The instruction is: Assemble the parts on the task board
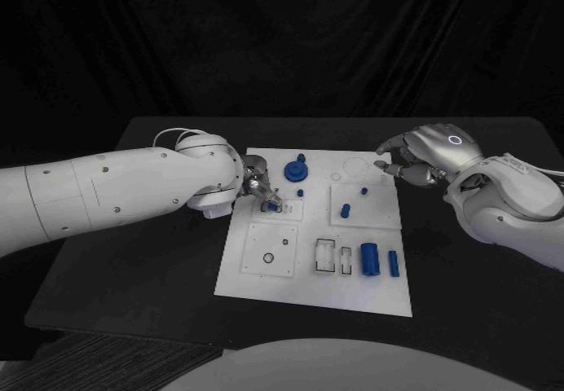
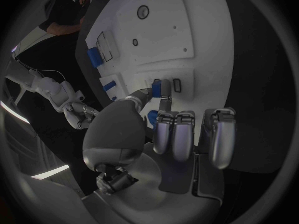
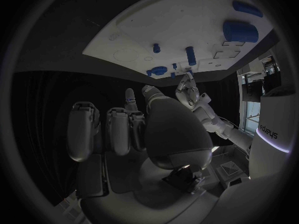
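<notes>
Fingers [image 2: 163,90] on the left hand [image 1: 257,189] pinch a small blue part [image 1: 273,207] near the task board's [image 1: 294,281] left edge, mid-bench. Right hand [image 1: 420,156] hovers off its far right corner, fingers loosely curled, holding nothing.

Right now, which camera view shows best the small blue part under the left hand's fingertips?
The left wrist view: the small blue part sits close, pinched by the left hand. The head view shows it small; the right wrist view shows it tiny, far off.
</notes>
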Controlling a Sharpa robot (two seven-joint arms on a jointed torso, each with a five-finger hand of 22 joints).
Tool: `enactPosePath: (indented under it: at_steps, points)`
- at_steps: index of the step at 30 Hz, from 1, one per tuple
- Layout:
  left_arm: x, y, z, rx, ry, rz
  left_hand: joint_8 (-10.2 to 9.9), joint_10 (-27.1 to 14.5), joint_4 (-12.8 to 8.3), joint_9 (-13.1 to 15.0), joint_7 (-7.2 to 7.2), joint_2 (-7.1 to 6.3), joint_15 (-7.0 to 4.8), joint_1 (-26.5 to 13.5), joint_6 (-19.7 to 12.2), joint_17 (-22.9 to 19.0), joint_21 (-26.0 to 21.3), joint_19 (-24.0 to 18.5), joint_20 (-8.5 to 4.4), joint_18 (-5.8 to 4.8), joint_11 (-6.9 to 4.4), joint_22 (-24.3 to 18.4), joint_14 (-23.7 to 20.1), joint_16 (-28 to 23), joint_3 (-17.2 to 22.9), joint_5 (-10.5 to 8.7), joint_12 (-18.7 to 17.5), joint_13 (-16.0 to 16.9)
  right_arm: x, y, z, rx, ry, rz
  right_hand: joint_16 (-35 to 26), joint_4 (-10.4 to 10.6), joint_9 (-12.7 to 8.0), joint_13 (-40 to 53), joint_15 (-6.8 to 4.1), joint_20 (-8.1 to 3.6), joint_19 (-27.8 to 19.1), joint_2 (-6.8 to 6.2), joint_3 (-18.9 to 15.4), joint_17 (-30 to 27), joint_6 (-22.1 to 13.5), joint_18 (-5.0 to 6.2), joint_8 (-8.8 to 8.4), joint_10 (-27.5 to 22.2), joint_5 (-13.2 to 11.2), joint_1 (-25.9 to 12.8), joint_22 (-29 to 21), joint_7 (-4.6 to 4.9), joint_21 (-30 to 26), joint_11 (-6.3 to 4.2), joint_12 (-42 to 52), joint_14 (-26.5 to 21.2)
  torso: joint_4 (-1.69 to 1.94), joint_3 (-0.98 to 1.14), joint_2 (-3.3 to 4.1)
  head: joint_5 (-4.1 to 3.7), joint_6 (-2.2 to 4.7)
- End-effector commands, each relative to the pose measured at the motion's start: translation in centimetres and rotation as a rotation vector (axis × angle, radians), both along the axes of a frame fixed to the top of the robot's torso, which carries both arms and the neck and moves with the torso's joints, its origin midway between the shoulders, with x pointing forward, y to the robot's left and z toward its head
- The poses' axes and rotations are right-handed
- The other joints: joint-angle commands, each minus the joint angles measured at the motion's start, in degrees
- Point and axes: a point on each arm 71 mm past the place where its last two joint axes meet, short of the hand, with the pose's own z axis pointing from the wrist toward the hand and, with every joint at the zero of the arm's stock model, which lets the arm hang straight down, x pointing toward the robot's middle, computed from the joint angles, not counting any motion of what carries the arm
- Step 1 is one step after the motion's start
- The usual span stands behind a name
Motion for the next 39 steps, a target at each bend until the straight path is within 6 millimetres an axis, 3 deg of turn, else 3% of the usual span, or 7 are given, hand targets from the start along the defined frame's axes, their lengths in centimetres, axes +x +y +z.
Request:
enactPosePath:
  at_steps: [1, 39]
  points:
    - [-0.03, -0.26, -0.08, -0.018, 0.001, -0.008, -0.40, 6.06, -2.27, 0.09, 0.09, 0.50, -0.36, -0.16, -0.45, 15.05, -0.25, 2.28, -0.44, 0.95, -0.36, 11.96, 5.96, 0.15, 2.58, -0.19, 0.20, 15.08, -0.02, -0.11, -0.02, 0.005, -0.002, -0.018, -0.29, 0.06, -0.05, 12.64, 0.09, 0.00, 2.02, 0.10, 0.43, 3.49, 0.34, 0.63, -0.23, 4.63, 0.06, 0.47, 11.88, 0.01, -0.15, 0.15, -0.17, 3.97, -0.03, -0.03, -0.01, 0.01, -0.01]
    - [0.24, -0.71, -0.80, -0.003, 0.031, -0.036, -0.55, 6.06, -1.93, 0.50, 0.17, 1.00, -0.26, -1.00, -0.55, 15.05, -1.10, 1.53, -0.38, 1.21, -0.23, 11.35, 5.96, 0.15, 2.99, -1.28, 0.20, 15.08, -0.06, -0.24, -0.52, -0.003, 0.012, -0.022, -0.30, -0.02, -0.07, 12.68, 0.10, 0.00, 2.00, 0.06, 0.52, 3.47, 0.39, 0.64, -0.24, 4.65, 0.25, 0.59, 11.87, 0.03, -0.19, 0.16, -0.15, 3.97, -0.02, -0.01, 0.03, -0.18, -0.01]
